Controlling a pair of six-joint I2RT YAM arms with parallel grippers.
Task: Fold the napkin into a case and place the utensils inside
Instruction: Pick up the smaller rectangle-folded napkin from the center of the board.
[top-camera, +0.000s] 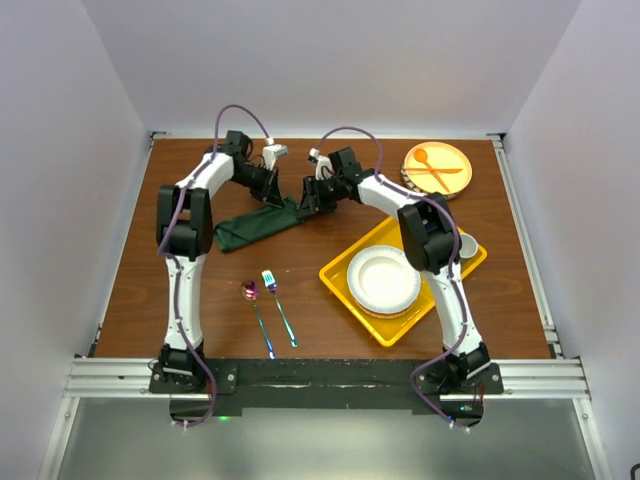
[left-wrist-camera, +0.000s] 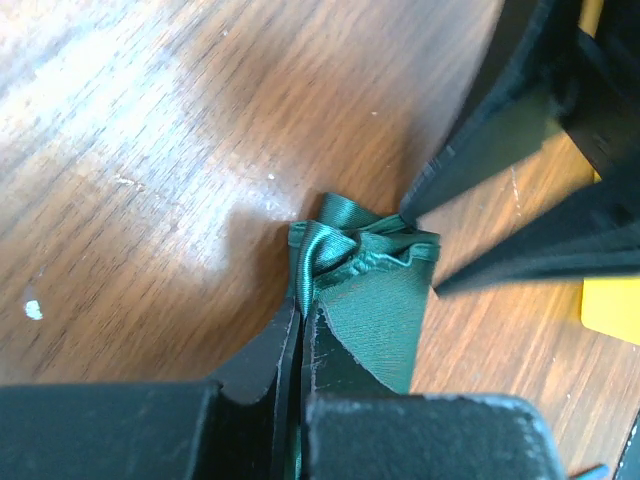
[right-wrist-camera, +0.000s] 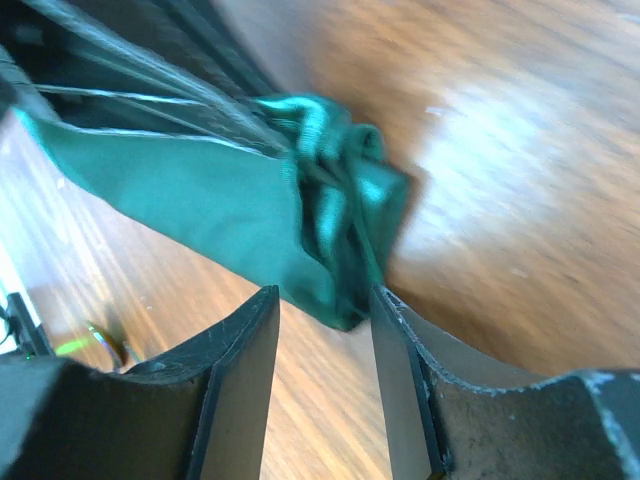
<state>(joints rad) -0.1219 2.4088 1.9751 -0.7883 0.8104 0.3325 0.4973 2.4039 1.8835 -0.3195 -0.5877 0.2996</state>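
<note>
The dark green napkin (top-camera: 252, 226) lies as a narrow folded strip on the wood table, its right end bunched up. My left gripper (top-camera: 277, 197) is shut on that bunched end; the left wrist view shows the cloth (left-wrist-camera: 375, 305) pinched between the closed jaws (left-wrist-camera: 300, 312). My right gripper (top-camera: 304, 200) is open; in the right wrist view (right-wrist-camera: 322, 305) the crumpled tip of the napkin (right-wrist-camera: 330, 215) sits just between its fingertips. The iridescent metal spoon (top-camera: 257, 312) and fork (top-camera: 279, 306) lie side by side in front of the napkin, untouched.
A yellow tray (top-camera: 342, 285) with stacked white plates (top-camera: 383, 279) sits at the right. A small white cup (top-camera: 467, 245) stands at the tray's far corner. An orange plate (top-camera: 449, 157) with an orange spoon and fork is at the back right.
</note>
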